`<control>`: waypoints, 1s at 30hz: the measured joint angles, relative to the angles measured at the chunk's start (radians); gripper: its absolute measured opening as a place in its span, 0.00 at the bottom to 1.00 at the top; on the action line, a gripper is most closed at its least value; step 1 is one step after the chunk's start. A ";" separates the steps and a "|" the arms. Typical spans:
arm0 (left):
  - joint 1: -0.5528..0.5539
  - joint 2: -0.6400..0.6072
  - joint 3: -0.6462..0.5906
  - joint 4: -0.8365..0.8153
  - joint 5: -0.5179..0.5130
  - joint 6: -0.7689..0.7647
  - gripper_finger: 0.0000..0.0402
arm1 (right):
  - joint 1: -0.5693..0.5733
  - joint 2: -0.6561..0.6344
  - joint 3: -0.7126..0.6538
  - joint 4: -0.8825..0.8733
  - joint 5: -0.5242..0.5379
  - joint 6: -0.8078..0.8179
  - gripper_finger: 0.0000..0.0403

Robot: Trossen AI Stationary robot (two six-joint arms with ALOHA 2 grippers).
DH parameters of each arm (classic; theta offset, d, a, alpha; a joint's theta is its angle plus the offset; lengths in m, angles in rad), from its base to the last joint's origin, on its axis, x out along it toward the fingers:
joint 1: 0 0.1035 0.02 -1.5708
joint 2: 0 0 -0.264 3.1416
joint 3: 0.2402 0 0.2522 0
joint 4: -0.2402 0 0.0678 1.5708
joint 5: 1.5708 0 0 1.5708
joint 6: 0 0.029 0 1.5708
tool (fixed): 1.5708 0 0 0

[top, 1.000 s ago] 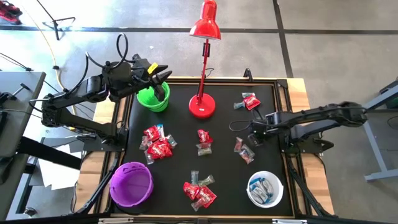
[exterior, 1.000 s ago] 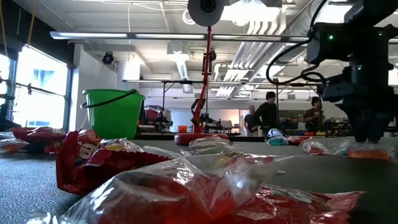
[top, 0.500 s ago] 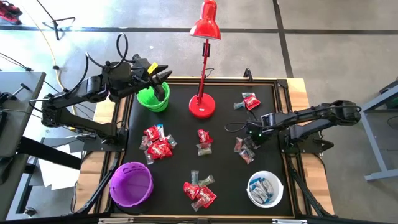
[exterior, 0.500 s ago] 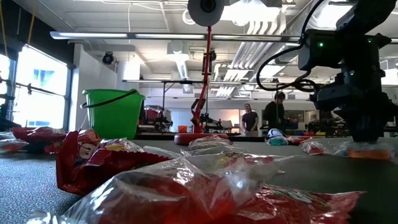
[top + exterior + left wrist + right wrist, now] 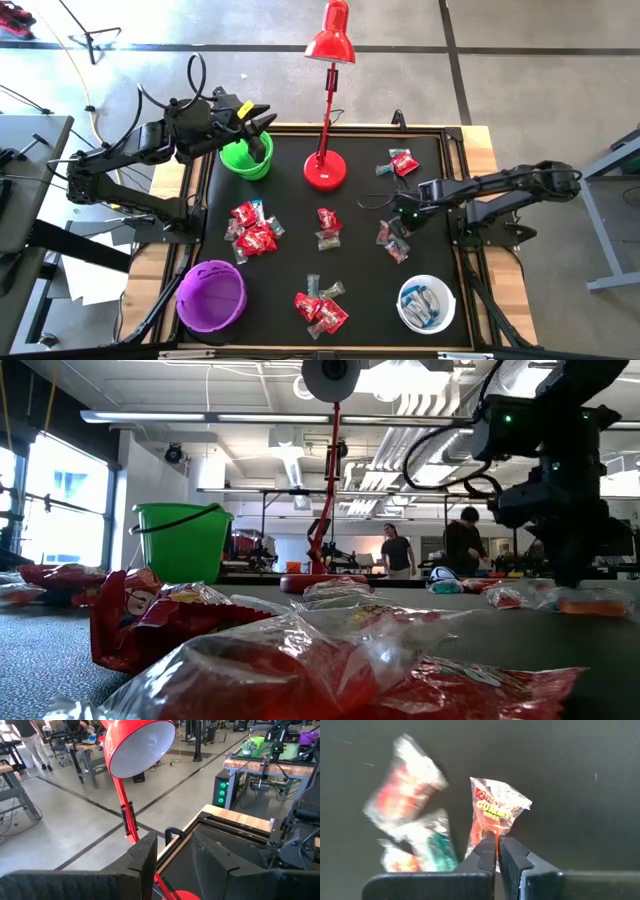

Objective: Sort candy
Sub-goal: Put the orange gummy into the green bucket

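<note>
High view is showing blue-and-white sweets lying in the white bowl (image 5: 426, 303). The right gripper (image 5: 497, 851) is pinching a red candy (image 5: 492, 810) between closed fingers; the left gripper (image 5: 172, 857), fingers parted, is hanging empty.

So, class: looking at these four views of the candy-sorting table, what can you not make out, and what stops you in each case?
- Right wrist view: the wrapped sweets beside the gripped gummy candy are motion-blurred; wrapper print unreadable.
- High view: the contents of the green bowl are partly covered by the left gripper.
- Low view: the white bowl is not seen; foreground red wrappers fill the view.
- High view: the right gripper is too small to show its hold.
</note>
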 joint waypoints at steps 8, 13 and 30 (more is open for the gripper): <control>0.000 0.000 0.000 0.000 0.001 0.008 0.26 | -0.075 0.000 0.203 -0.073 0.240 -0.257 0.00; 0.000 0.001 0.000 0.000 0.009 -0.026 0.26 | -0.117 0.000 0.408 -0.060 0.455 -0.468 0.00; -0.001 0.128 0.001 0.201 0.186 -0.045 0.26 | -0.118 0.003 0.758 0.439 0.444 -0.857 0.00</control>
